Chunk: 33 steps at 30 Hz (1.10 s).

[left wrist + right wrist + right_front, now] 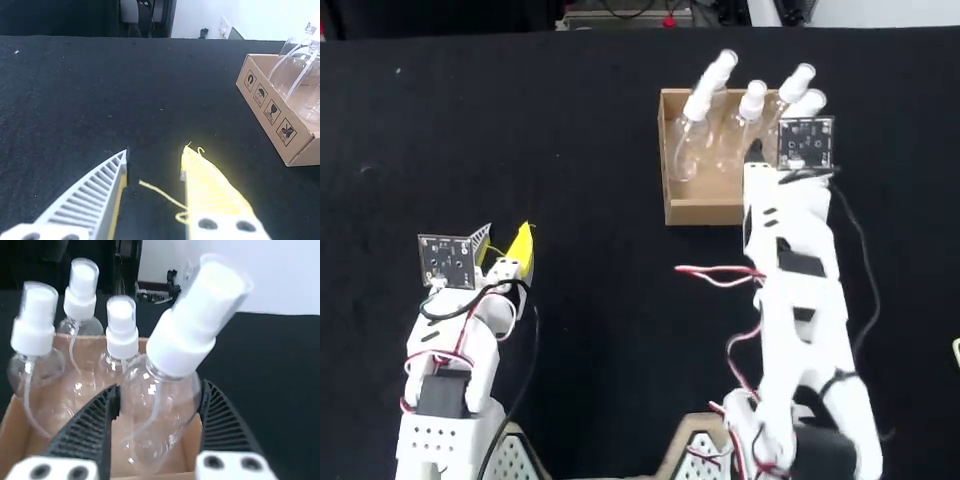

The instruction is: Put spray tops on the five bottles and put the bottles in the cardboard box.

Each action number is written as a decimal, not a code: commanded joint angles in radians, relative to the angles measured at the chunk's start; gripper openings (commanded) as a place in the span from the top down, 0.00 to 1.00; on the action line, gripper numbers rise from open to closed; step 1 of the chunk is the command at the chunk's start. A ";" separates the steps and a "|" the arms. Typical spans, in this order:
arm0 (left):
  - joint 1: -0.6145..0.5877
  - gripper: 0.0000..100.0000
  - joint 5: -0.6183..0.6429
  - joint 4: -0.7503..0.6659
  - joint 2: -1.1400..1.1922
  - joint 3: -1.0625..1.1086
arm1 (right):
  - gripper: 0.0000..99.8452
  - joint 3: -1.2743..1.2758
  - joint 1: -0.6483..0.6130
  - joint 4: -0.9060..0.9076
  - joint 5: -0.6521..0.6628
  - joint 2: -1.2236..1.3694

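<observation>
Cardboard is the weak point in the high view. The cardboard box sits in the upper middle of the frame, light and unanchored on the black table. Spray-topped bottles lean inside it, their white caps fanned toward the upper right. The right arm stretches from the lower right of the frame up to the box's right end, its wrist over the rim. A shove from that arm would probably slide or tip the box, since nothing braces it. The left gripper hangs at the left of the frame, well apart from the box, fingers spread and empty.

In the left wrist view the left gripper shows its grey and yellow fingers parted over bare table, with a loose yellow thread between them. The box stands well off, with the clear bottles inside it.

In the right wrist view the right gripper clasps a clear bottle round its belly, a black finger pressing each side. The bottle is tilted, its spray top leaning away from three of the four bottles already in the box. It hangs low over the box's inside; whether its base touches the floor cannot be told. Let go at this tilt, it may well topple onto its neighbours or over the wall — and smooth round plastic could twist in the grip.
</observation>
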 commanded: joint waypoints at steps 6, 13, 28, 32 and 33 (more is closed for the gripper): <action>0.002 0.83 0.003 -0.002 0.006 0.022 | 0.86 -0.059 0.018 -0.133 -0.002 0.093; 0.002 0.83 0.003 -0.002 0.006 0.022 | 0.86 -0.054 0.018 -0.133 -0.002 0.131; 0.002 0.83 0.003 -0.002 0.006 0.022 | 0.86 -0.108 0.020 -0.137 0.000 0.292; 0.002 0.83 0.003 -0.002 0.006 0.022 | 0.86 -0.105 0.015 -0.132 0.000 0.292; 0.002 0.83 0.003 -0.002 0.006 0.022 | 0.86 -0.104 0.014 -0.132 0.000 0.292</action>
